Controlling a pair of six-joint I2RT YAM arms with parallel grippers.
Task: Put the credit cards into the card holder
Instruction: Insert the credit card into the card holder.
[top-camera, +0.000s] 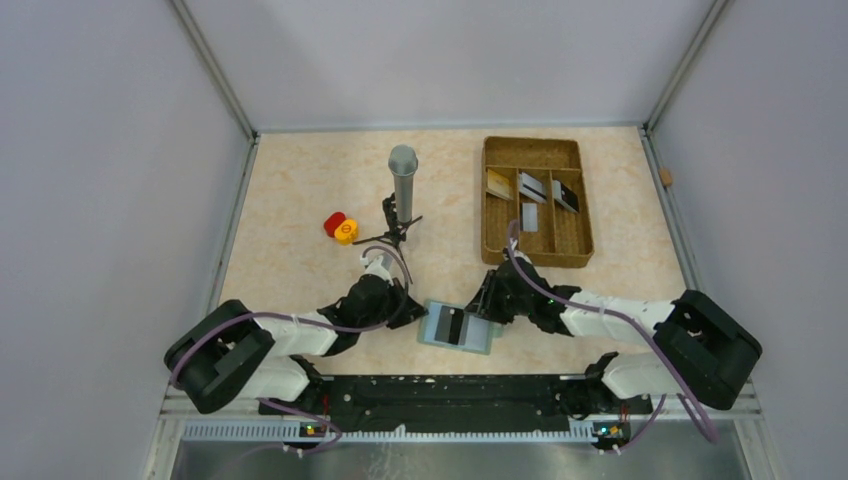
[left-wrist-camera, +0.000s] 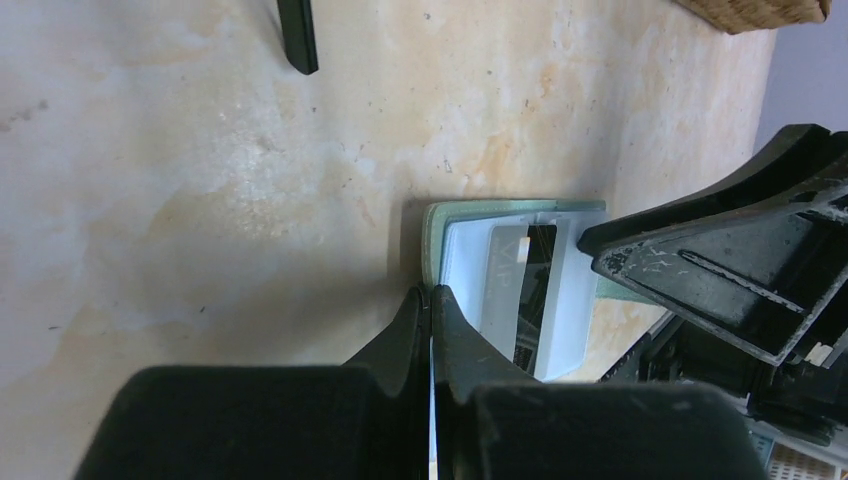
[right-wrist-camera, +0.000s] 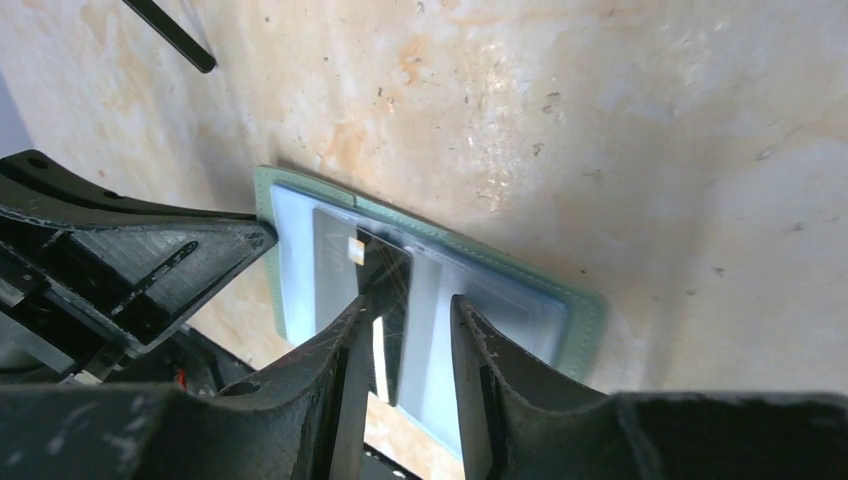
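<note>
Holder (top-camera: 480, 340) lies open on desk (top-camera: 300, 180), near edge, between the two arms. Light blue inside faces up.

Left pincer (left-wrist-camera: 430, 295) is clenched, tips at holder's edge. Cannot tell whether it nips the flap or only pins it.

Right pincer (right-wrist-camera: 410, 305) is released, jaws apart over holder, nothing held. Black card (right-wrist-camera: 385, 290) sits between its fingers on blue panel, overlapping grey card (right-wrist-camera: 330, 260). Cannot tell how deep either sits in a pocket.

Tray (top-camera: 535, 258) is well apart at far right, with four cards (top-camera: 531, 186) in its compartments.

Judgement: two cards at holder, four to fetch, so about a third done. Closing not begun.
</note>
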